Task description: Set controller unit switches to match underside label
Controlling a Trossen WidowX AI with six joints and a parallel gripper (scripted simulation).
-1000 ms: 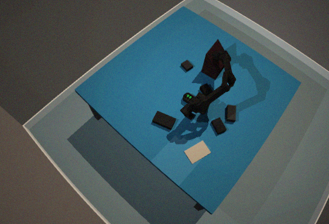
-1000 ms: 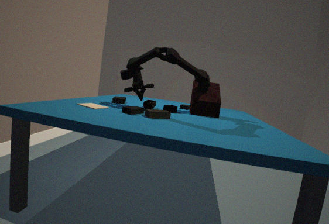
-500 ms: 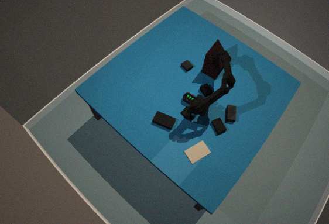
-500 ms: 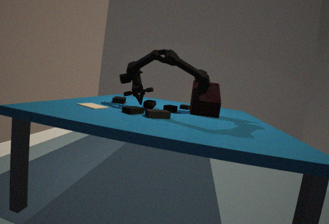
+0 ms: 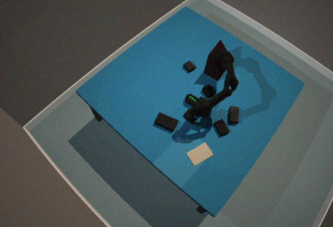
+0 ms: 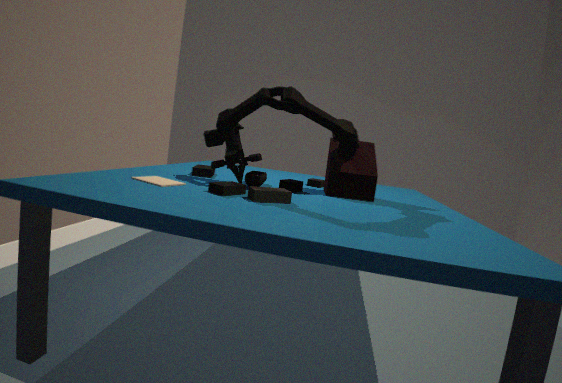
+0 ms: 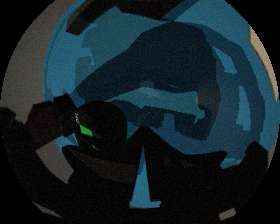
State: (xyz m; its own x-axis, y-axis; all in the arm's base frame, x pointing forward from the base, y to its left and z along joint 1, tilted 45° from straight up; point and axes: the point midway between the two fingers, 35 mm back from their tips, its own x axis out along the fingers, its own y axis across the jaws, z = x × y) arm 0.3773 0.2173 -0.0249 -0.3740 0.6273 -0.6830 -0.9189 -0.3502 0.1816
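Note:
The dark controller unit (image 5: 187,101) (image 6: 255,178) (image 7: 107,117) stands on the blue bench. Three green switch ends show on its top in the top view; the wrist view shows one bright green patch and a thin one below it. The other switches are hidden or too dark to read. Its label is not visible, and I cannot tell whether its base lies fully flat. My gripper (image 6: 241,181) (image 7: 144,130) is shut and empty, pointing down with its tips low, close beside the unit. The arm hides the tips in the top view.
Dark blocks lie around the unit: one (image 5: 208,90) (image 6: 291,185) towards the red-brown arm base (image 5: 214,67) (image 6: 351,180), one (image 5: 166,122) (image 6: 203,170) on the opposite side, others (image 5: 233,115) (image 5: 221,128) (image 5: 189,66) farther out. A beige card (image 5: 199,154) (image 6: 158,181) lies flat.

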